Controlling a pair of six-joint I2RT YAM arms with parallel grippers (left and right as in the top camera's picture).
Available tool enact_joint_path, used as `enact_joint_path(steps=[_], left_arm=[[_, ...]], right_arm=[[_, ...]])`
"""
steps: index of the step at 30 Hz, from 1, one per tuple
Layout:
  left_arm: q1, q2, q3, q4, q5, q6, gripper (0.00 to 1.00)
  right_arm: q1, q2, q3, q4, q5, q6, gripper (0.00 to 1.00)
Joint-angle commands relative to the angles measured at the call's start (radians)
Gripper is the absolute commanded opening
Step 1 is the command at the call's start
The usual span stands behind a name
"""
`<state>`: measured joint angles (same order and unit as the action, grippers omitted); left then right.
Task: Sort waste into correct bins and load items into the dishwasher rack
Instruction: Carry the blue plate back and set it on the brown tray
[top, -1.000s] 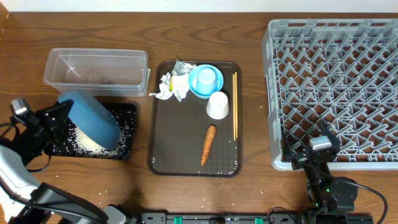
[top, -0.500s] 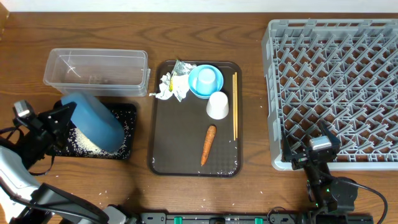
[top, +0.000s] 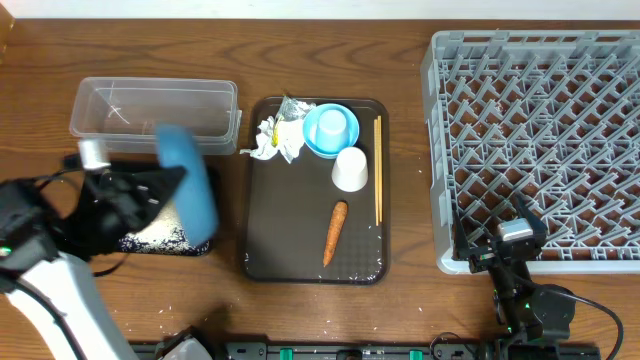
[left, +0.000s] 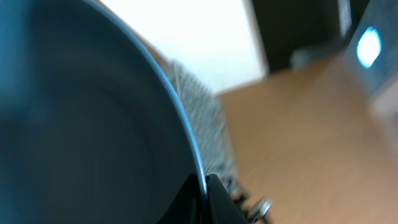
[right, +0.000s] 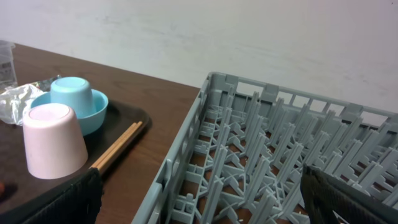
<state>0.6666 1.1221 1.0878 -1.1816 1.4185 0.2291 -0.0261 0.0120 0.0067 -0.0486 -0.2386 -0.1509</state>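
Pinched tight in left gripper (left: 206, 190): rim of big dark blue bowl (top: 188, 185), smooth, round, tipped on edge above shallow black tray (top: 195, 248) speckled with white rice grains (top: 160, 232). Just behind: clear plastic tub (top: 150, 108). Right gripper (top: 490, 245): spread wide, empty, at near corner of grey lattice rack (top: 540, 110). On brown tray (top: 290, 230): tapered orange carrot piece (top: 336, 232), thin wooden chopsticks (top: 378, 180).

- The big dark blue bowl (top: 188, 185) was blurred overhead and overflowed the left wrist view.
- The black tray (top: 165, 246) lay largely hidden beneath bowl and left arm.
- The dishwasher rack (top: 540, 130) was cut off at the overhead view's right edge.
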Motion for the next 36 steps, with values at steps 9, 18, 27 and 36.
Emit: enact_joint_path(steps=[9, 18, 27, 36], left_arm=[[-0.448, -0.058, 0.012, 0.058, -0.402, -0.139, 0.06], [-0.824, 0.002, 0.012, 0.243, -0.782, -0.361, 0.06], [-1.059, 0.156, 0.012, 0.34, -1.046, -0.434, 0.06], [-1.163, 0.33, 0.012, 0.454, -1.046, -0.434, 0.06]], right_arm=[[-0.013, -0.006, -0.001, -0.004, 0.002, -0.011, 0.99], [-0.013, -0.006, -0.001, -0.004, 0.002, -0.011, 0.99], [-0.013, -0.006, -0.001, -0.004, 0.002, -0.011, 0.99], [-0.013, -0.006, -0.001, -0.004, 0.002, -0.011, 0.99]])
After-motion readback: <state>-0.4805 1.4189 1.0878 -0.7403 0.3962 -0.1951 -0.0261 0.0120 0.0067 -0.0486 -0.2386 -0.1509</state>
